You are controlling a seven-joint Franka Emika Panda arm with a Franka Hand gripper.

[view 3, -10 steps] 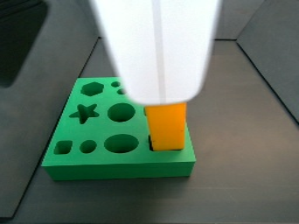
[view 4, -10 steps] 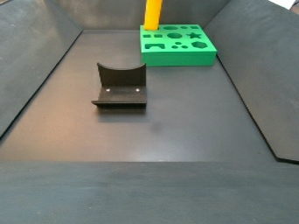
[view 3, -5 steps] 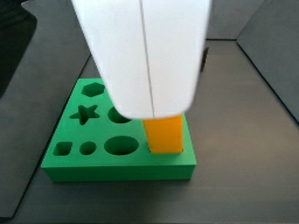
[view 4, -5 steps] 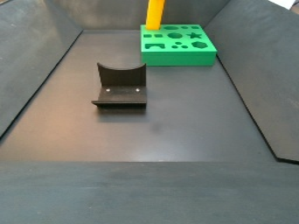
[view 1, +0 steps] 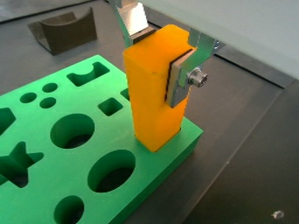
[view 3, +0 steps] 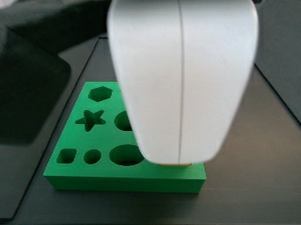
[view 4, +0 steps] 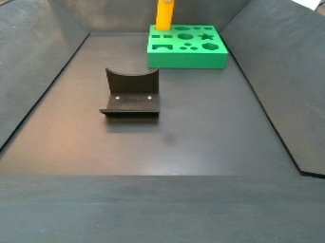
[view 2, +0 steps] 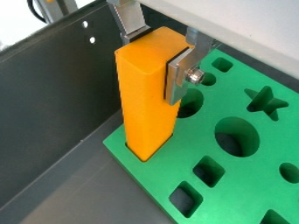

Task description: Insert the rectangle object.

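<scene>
The rectangle object [view 1: 156,96] is a long orange block. It stands upright with its lower end in a hole at a corner of the green board [view 1: 59,166]. Both wrist views show this, with the block [view 2: 146,96] and the board [view 2: 239,171]. My gripper [view 1: 160,61] is shut on the block's upper end, with one silver finger [view 1: 187,74] flat against its side; it also shows in a wrist view [view 2: 156,59]. In a side view my gripper's white body [view 3: 182,79] hides the block. In a side view the block [view 4: 165,13] rises from the board [view 4: 191,49].
A dark grey notched holder [view 4: 129,93] stands on the dark floor in front of the board; it also shows in a wrist view [view 1: 65,31]. Sloping dark walls [view 4: 51,66] enclose the floor. The board has several shaped holes, among them a star [view 3: 86,117].
The gripper's white body has grown larger in a side view and now covers the orange block. In the other side view the board and block have shifted slightly left.
</scene>
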